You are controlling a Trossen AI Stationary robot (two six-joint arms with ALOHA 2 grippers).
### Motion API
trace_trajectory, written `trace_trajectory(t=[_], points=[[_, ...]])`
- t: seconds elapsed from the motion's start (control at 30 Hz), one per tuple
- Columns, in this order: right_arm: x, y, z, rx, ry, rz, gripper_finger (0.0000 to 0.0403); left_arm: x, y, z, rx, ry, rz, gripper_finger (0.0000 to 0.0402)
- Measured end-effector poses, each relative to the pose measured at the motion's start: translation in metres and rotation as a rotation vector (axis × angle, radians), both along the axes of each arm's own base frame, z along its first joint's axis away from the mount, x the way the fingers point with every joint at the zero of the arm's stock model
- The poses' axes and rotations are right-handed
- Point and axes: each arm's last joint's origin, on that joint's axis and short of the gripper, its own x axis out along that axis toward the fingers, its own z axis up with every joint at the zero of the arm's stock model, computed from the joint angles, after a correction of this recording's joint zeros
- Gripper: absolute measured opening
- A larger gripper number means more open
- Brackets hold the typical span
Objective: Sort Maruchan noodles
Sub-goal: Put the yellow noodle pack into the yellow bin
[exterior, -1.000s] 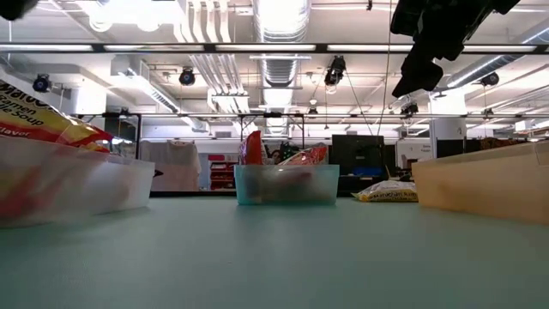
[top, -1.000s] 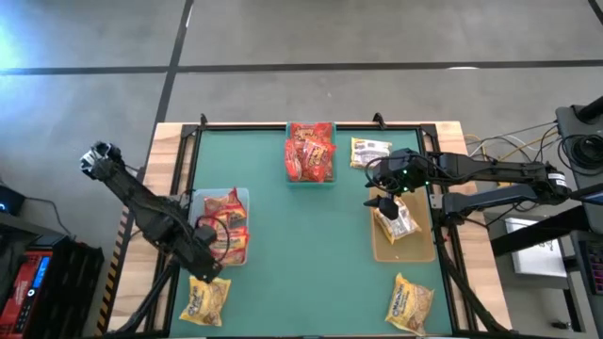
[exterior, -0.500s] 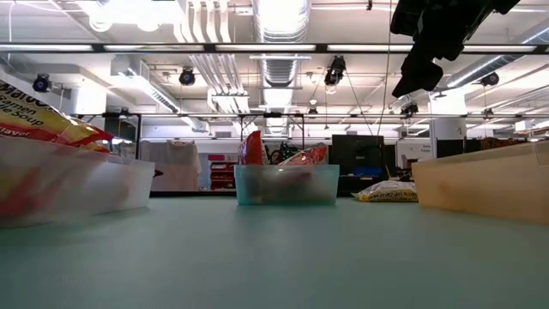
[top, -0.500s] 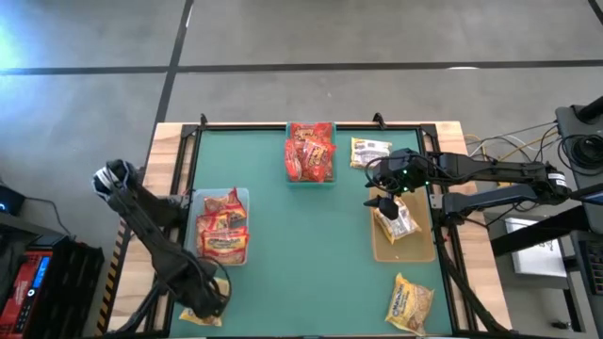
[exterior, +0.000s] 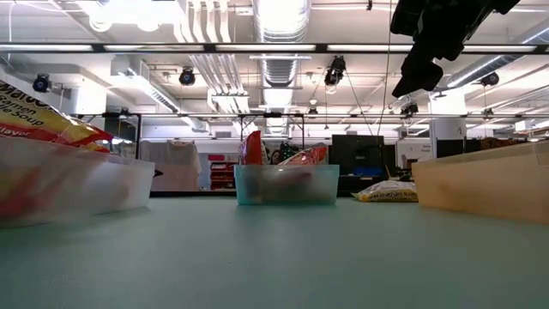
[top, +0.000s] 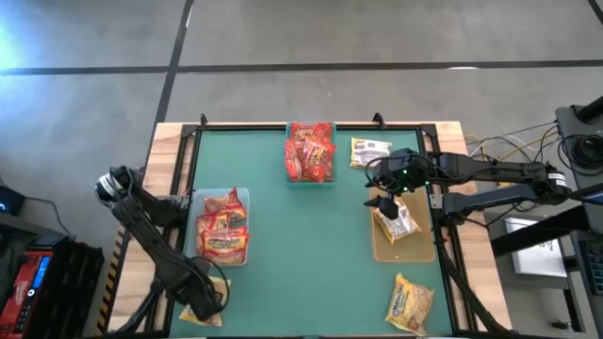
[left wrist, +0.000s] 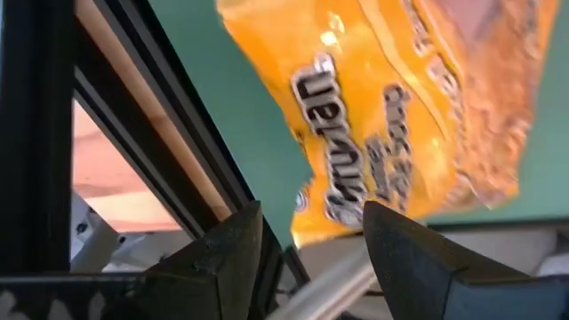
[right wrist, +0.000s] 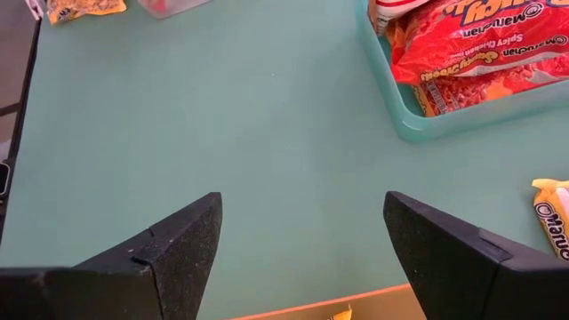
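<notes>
High view: left tool (top: 209,306) over corner yellow packet (left wrist: 400,116).

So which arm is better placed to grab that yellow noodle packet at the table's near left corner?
Left. Its gripper hangs right over the crinkly yellow plastic noodle packet, jaws open, while the right gripper sits across the table above the tan bin.

You can read "Maruchan" and "Spicy Chicken" on the red packets (right wrist: 471,40) in the teal bin (right wrist: 462,116). The yellow packet (left wrist: 400,98) at the table's near-left corner shows "Maruchan". The packet (exterior: 39,120) in the left clear bin (exterior: 77,184) reads "Soup".
</notes>
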Motion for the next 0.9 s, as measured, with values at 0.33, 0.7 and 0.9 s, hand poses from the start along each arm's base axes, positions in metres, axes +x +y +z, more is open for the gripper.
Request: trace_trajectory(t=[0.33,0.7,0.9], points=[[0.000,0.000,0.000,0.000,0.000,0.000,0.0302,0.003,0.000,-0.023,-0.001,0.012,-0.058,0.0181],[0.000,0.000,0.000,0.000,0.000,0.000,0.0302,0.037,0.017,-0.031,0.186,-0.406,-0.186,0.0181],[0.000,0.000,0.000,0.000,-0.002,0.000,0.0302,0.072,0.049,-0.029,0.360,-0.608,-0.350,0.0181]])
